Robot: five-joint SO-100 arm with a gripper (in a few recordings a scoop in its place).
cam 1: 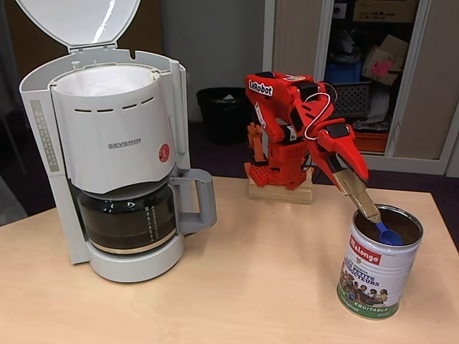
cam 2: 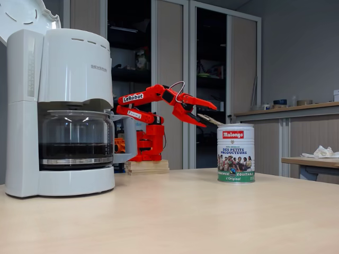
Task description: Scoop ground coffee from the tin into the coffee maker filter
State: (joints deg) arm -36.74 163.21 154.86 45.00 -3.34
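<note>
Scooping step in hand: gripper (cam 1: pixel 353 186) holding a blue spoon (cam 1: pixel 388 233), bowl down in the ground coffee (cam 1: pixel 401 223) inside the tin (cam 1: pixel 378 261). Next, judged: lift level, carry to the coffee maker (cam 1: pixel 115 150), standing open-lidded well left of the tin.

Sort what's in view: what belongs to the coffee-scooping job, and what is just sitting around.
Job: tin, ground coffee inside it, blue scoop, gripper, coffee maker with lid up.
Lying about: black bin, wooden block under the arm, white cloth on side table.
</note>
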